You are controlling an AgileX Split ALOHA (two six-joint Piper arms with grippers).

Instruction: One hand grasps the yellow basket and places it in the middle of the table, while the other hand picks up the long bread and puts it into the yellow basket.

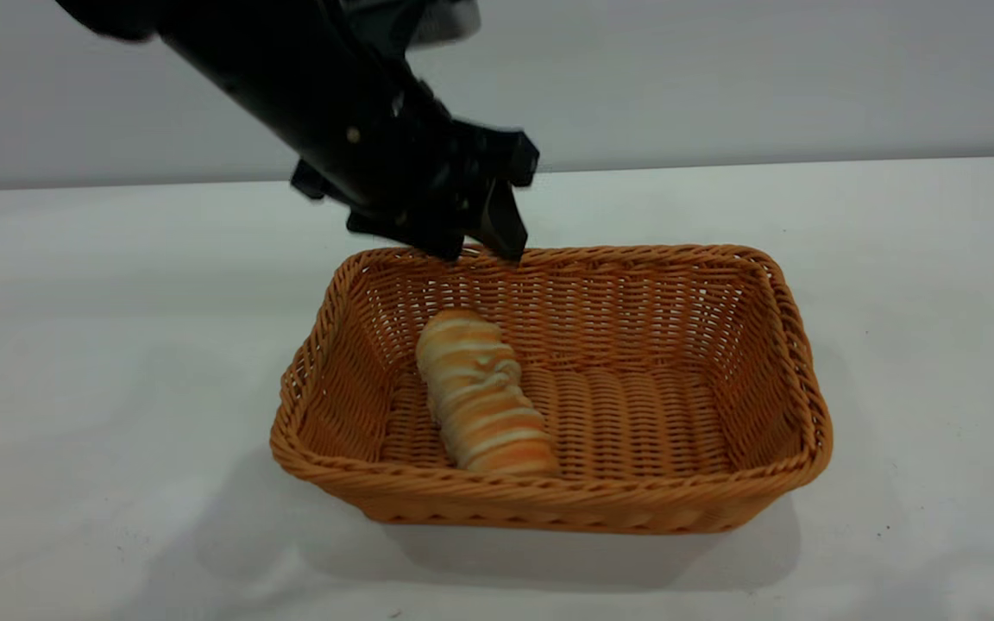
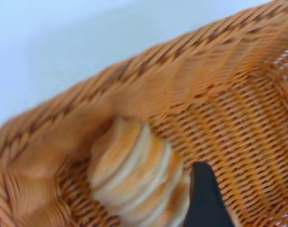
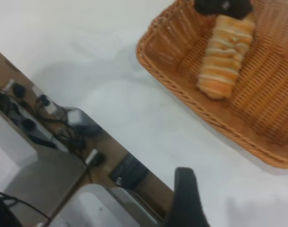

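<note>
The yellow basket (image 1: 747,362) serves as the landmark: it sits on the white worktop (image 1: 100,362) roughly at its middle, long side toward the exterior camera.

Toward the basket's left end, the long bread (image 1: 484,401) lies on the woven floor, free of any grip, running from near the far wall toward the near wall. By the look of things, both parts of the task are as good as done.

Above the basket's far rim, over its left portion, the left gripper (image 1: 481,246) hangs with its jaws spread and holding nothing; the tips sit just at rim level. The left wrist view shows one dark fingertip (image 2: 206,198) close beside the bread, though whether they touch cannot be told.

The danger from here is mostly in the withdrawal. If the left arm pulls back low instead of lifting first, a jaw tip could catch the braided rim and drag or tip the light wicker basket away from the middle. A downward dip could nudge the bread or roll it against the wall.

Beyond the basket's right end, the right gripper (image 3: 186,198) is well clear, off toward the worktop's edge; its jaws are apart. It poses little risk unless it swings back across the basket.
</note>
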